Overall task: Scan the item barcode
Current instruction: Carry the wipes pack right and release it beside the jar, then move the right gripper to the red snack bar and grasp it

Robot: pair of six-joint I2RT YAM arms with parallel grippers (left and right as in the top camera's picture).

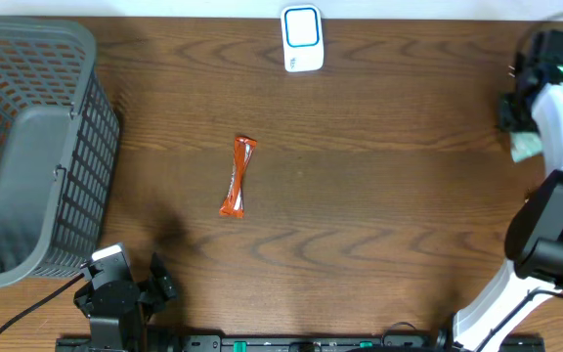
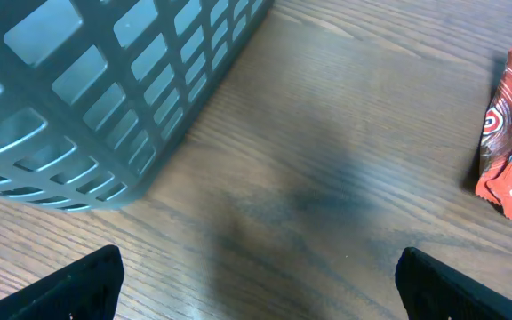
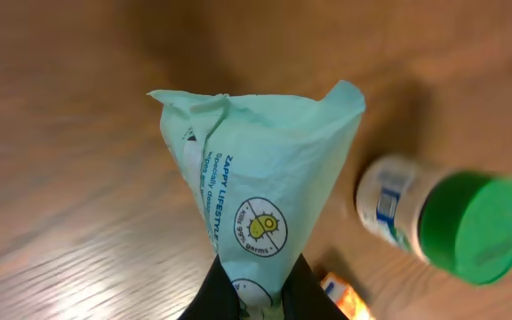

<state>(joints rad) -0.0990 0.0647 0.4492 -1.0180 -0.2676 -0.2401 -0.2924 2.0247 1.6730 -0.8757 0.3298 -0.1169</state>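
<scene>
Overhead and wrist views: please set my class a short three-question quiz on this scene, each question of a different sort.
1. True or false: the orange wrapper lies on the table, outside the grey basket.
2. Pick one. The right hand is shut on: A, the pale green packet; B, a pair of scissors; C, nothing.
3. Fill the gap: the left hand holds nothing and its jaws stand ____.

Key: 1 true; 2 A; 3 open.
</scene>
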